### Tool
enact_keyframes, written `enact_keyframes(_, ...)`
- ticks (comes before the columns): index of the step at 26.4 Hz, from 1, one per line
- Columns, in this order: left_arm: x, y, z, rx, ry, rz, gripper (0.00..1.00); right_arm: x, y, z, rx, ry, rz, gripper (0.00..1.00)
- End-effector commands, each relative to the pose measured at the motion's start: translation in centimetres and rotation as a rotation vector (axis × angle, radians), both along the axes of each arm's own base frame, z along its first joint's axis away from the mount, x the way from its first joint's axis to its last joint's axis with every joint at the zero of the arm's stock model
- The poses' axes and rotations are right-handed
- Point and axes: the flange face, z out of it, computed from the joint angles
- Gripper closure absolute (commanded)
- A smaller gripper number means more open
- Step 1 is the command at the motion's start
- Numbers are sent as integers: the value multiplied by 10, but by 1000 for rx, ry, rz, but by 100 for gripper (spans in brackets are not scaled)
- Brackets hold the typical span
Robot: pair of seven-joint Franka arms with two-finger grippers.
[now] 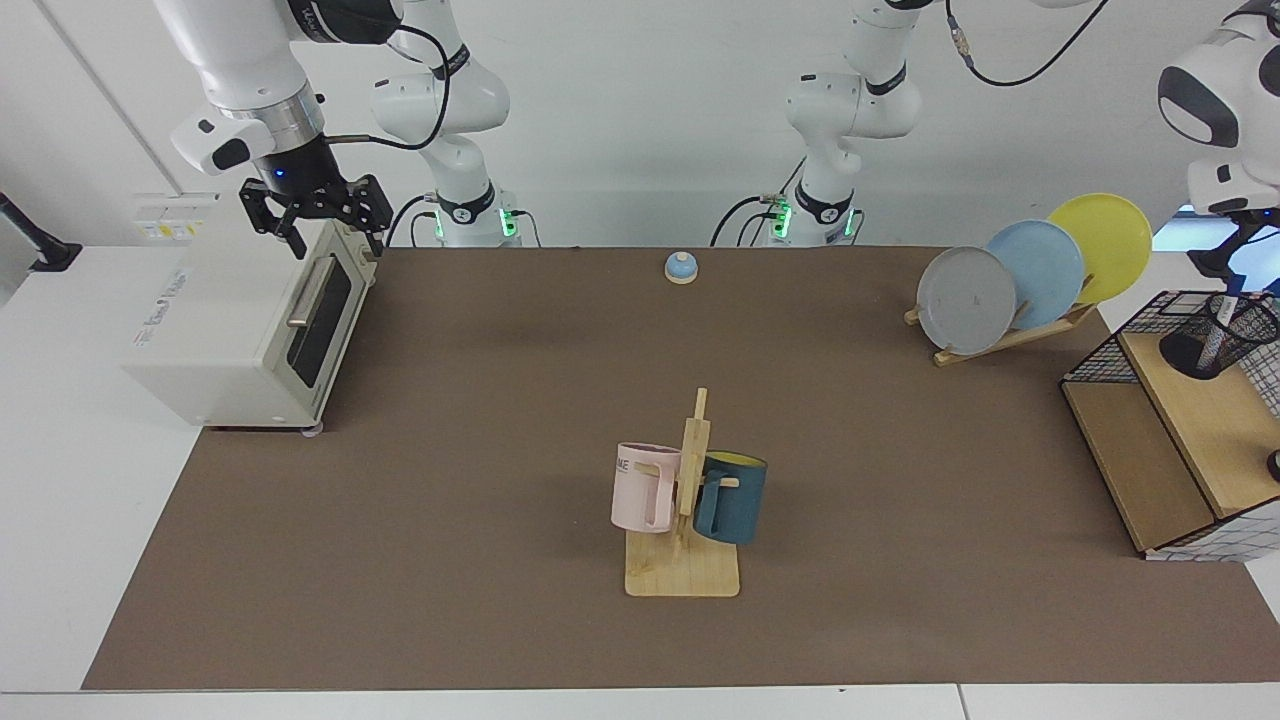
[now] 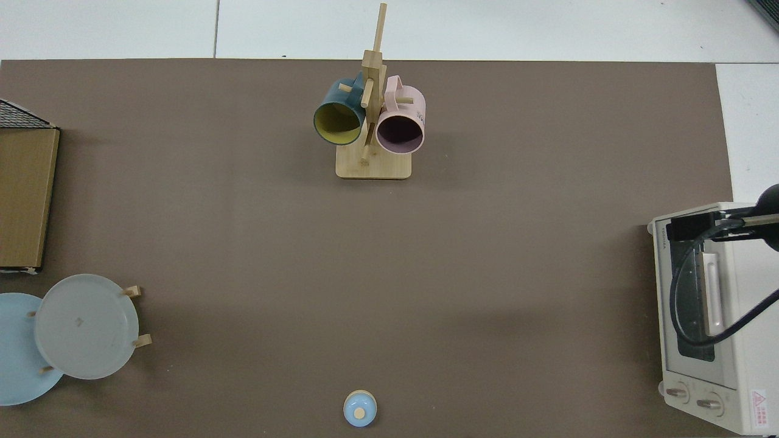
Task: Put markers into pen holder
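Marker [image 1: 1212, 340] shows up as just a thin white sliver seen through the mesh, and it's sitting inside the pen holder [image 1: 1190, 358]. That's a small black wire-mesh cup on the wooden shelf [image 1: 1210, 430] of the wire-grid basket [image 1: 1095, 360], way over at the edge of the facing view. Can't make out the cap or any label from where I'm standing.

Setup-wise, it's a white tabletop [image 1: 60, 500] with a big brown mat [image 1: 500, 420] over most of it and a plain white wall behind the arms. On the mat are a mug tree [image 1: 690, 470] with a pink mug [image 1: 643, 500] and a teal mug [image 1: 733, 497], a rack of plates [image 1: 966, 300], a little blue bell [image 1: 681, 267] and a toaster oven [image 1: 230, 330].

The marker stands steep, long axis close to upright, leaning a bit along with the cup's rim. Which end is up, no idea.

The left hand [image 1: 1235, 262] hangs right above the holder, mostly cut off, and I can't tell how its fingers stand. The right hand [image 1: 312, 215] waits over the oven's top edge, fingers spread, holding nothing.
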Motion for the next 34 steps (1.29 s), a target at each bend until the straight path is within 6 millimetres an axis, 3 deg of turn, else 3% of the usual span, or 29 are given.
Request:
enact_keyframes(1,8,-36,11,-119,-53,-2,0,-1,-3,4,16,5,25,0)
enact_keyframes(6,14,-68,6,-280,-148,54,0,-1,-3,3,16,6,25,0)
enact_keyframes(9,19,-116,1,-341,-175,143,0,-1,-3,4,16,5,25,0)
enact_keyframes(12,17,-139,-8,-443,-216,262,0,-1,-3,4,16,5,25,0)
enact_keyframes(14,18,-167,-14,-516,-231,320,0,-1,-3,4,16,5,25,0)
enact_keyframes(20,17,-235,-18,-540,-250,454,0,-1,-3,4,16,5,25,0)
enact_keyframes(24,14,-267,-21,-555,-280,629,0,-1,-3,4,16,5,25,0)
enact_keyframes(29,10,-255,-23,-588,-305,815,0,-1,-3,3,16,6,25,0)
enact_keyframes(32,10,-238,-26,-637,-315,941,0,-1,-3,4,16,5,25,0)
enact_keyframes(34,10,-244,-25,-644,-313,938,0,-1,-3,3,16,6,25,0)
